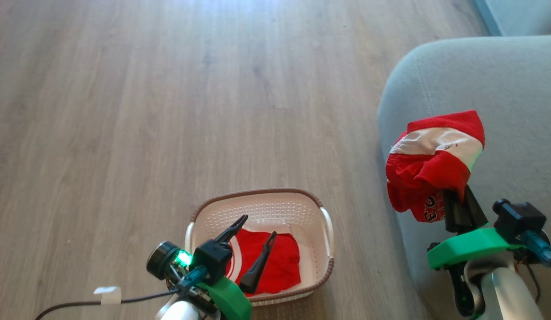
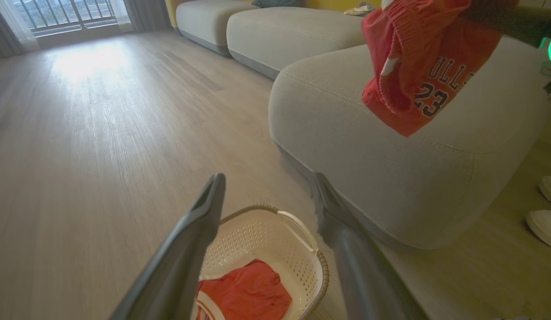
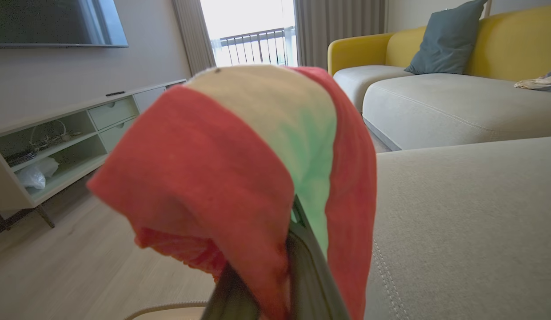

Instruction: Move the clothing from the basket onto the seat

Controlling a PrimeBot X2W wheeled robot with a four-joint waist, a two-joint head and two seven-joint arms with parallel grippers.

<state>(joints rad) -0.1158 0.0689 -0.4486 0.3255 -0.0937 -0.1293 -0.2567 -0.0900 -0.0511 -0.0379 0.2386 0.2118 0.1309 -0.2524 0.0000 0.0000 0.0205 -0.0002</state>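
Observation:
A red jersey with a white band [image 1: 433, 162] hangs draped over my right gripper [image 1: 455, 195], which is shut on it above the edge of the grey seat [image 1: 502, 89]. The left wrist view shows this jersey [image 2: 420, 66] with "23" on it over the seat [image 2: 391, 169]. In the right wrist view the jersey [image 3: 240, 178] covers the fingers. A second red garment [image 1: 275, 262] lies in the cream basket [image 1: 326, 231] on the floor. My left gripper [image 1: 257, 235] hovers open high above that garment, nothing between its fingers. The basket [image 2: 302, 249] and garment [image 2: 249, 293] appear below its fingers.
Wood floor [image 1: 169, 89] spreads to the left and ahead. A cable with a white tag [image 1: 107, 294] lies at the lower left. White shoes [image 2: 546, 213] stand by the sofa. A TV cabinet [image 3: 57, 142] and a yellow sofa with a blue cushion [image 3: 449, 40] stand further off.

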